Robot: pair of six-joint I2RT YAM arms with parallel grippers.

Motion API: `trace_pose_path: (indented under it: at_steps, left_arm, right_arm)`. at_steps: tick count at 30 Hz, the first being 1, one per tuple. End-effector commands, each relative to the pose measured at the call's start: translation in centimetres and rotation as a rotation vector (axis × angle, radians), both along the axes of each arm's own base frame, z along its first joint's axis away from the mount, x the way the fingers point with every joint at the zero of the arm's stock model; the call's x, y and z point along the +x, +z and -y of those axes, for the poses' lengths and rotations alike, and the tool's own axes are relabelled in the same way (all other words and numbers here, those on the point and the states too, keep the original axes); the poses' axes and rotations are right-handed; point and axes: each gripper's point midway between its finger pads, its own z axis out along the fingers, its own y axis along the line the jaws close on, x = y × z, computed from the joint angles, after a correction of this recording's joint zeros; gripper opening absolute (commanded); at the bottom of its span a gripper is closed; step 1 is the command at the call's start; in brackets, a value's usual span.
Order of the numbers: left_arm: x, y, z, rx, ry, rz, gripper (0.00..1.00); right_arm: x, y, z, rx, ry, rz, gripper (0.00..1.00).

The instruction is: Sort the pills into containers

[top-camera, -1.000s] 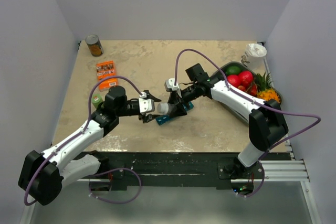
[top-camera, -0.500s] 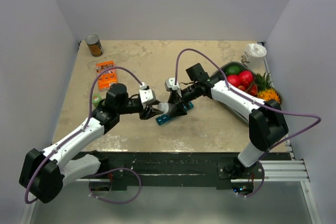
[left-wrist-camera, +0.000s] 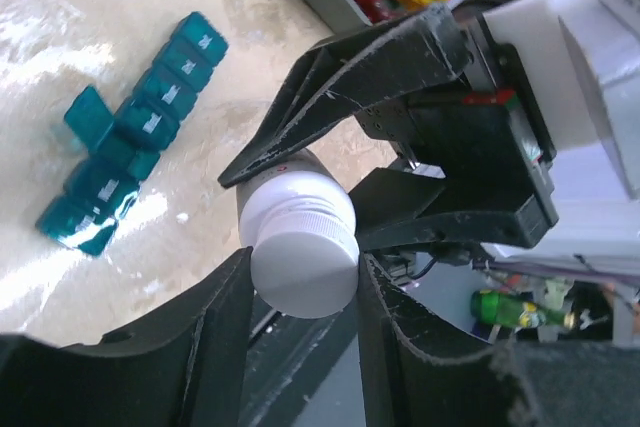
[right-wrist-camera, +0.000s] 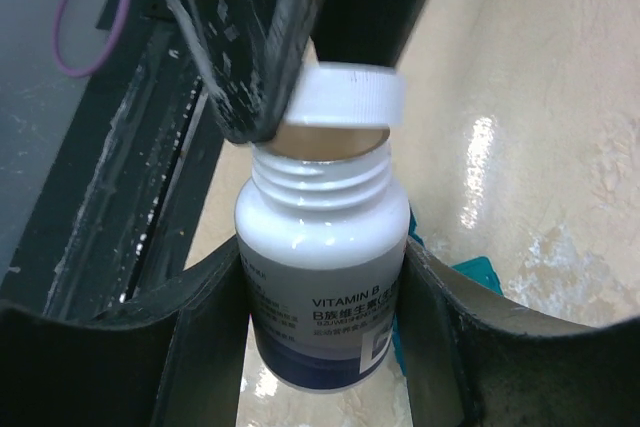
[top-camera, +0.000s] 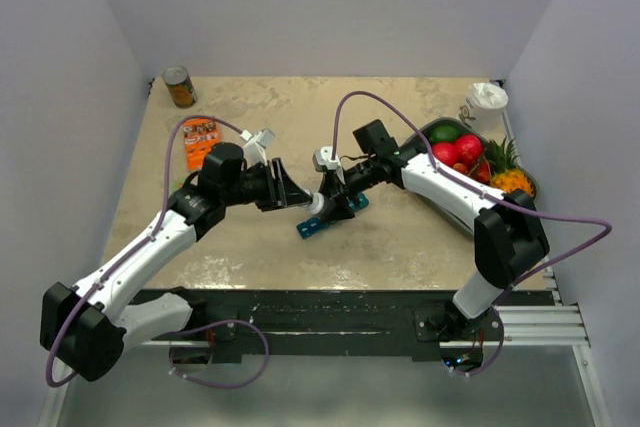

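Two arms meet at mid-table.

**Top external view:** the left gripper (top-camera: 292,194) and the right gripper (top-camera: 332,207) stand tip to tip over the table (top-camera: 400,247). They are directly above the teal pill organiser (top-camera: 308,228), which lies slantwise on the surface, partly hidden under the right gripper. A grey fruit tray (top-camera: 440,122) stands at the right edge, with a white cup (top-camera: 487,99) behind it. A can (top-camera: 180,87) sits in the far left corner, and an orange packet (top-camera: 203,137) lies near the left arm.

**Left wrist view:** the left gripper's fingers (left-wrist-camera: 220,347) are clenched on a white ribbed cap (left-wrist-camera: 303,265). The right gripper's black fingers (left-wrist-camera: 340,77) come in from the right. Beyond them the organiser lies flat on the table, one lid standing open.

**Right wrist view:** the right gripper's fingers clamp the body of a white bottle (right-wrist-camera: 325,277) labelled VITAMIN B. Its threaded neck is bare. The cap sits tilted just above the mouth, against a dark finger of the left gripper. A teal corner of the organiser shows behind the bottle.
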Motion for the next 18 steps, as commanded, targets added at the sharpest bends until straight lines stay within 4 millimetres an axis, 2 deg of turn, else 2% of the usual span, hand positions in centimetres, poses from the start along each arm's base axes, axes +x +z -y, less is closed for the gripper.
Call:
trace_pose_path:
  at_steps: [1, 5, 6, 8, 9, 11, 12, 14, 15, 17, 18]
  left_arm:
    - [-0.8, 6.0, -0.2, -0.080, 0.073, -0.036, 0.00]
    - [0.2, 3.9, -2.6, 0.054, 0.163, 0.041, 0.00]
    - [0.9, 2.3, -3.9, 0.130, 0.220, 0.060, 0.00]
    - [1.5, 1.1, -5.3, 0.188, 0.268, 0.096, 0.00]
    - [2.3, -0.8, -7.1, 0.290, 0.339, 0.116, 0.00]
    - [3.0, -3.4, -9.4, 0.427, 0.395, 0.135, 0.00]
    - [3.8, -4.3, -11.2, 0.509, 0.475, 0.141, 0.00]
    - [4.2, -7.1, -12.9, 0.630, 0.502, 0.109, 0.00]
    - [4.7, -7.8, -13.8, 0.674, 0.538, 0.107, 0.00]
    - [5.0, -10.2, -14.5, 0.748, 0.535, 0.062, 0.00]
    - [5.4, -10.8, -14.9, 0.770, 0.552, 0.056, 0.00]
  right_arm:
    - [1.4, 0.8, -0.4, 0.000, -0.037, 0.069, 0.00]
    - [1.4, 0.9, -0.3, 0.002, -0.039, 0.065, 0.00]
    - [1.4, 0.8, -0.3, 0.002, -0.039, 0.065, 0.00]
    - [1.4, 1.1, -0.2, 0.010, -0.036, 0.064, 0.00]
    - [1.4, 1.1, -0.1, 0.012, -0.036, 0.061, 0.00]
    - [1.3, 1.4, -0.1, 0.024, -0.033, 0.054, 0.00]
    - [1.6, 1.5, 0.1, 0.028, -0.041, 0.051, 0.00]
    - [1.8, 2.1, 0.3, 0.043, -0.055, 0.044, 0.00]
    - [2.2, 2.4, 0.6, 0.054, -0.071, 0.037, 0.00]
    - [3.0, 3.6, 1.1, 0.076, -0.115, 0.031, 0.00]
    - [4.1, 4.2, 1.8, 0.082, -0.160, 0.038, 0.00]
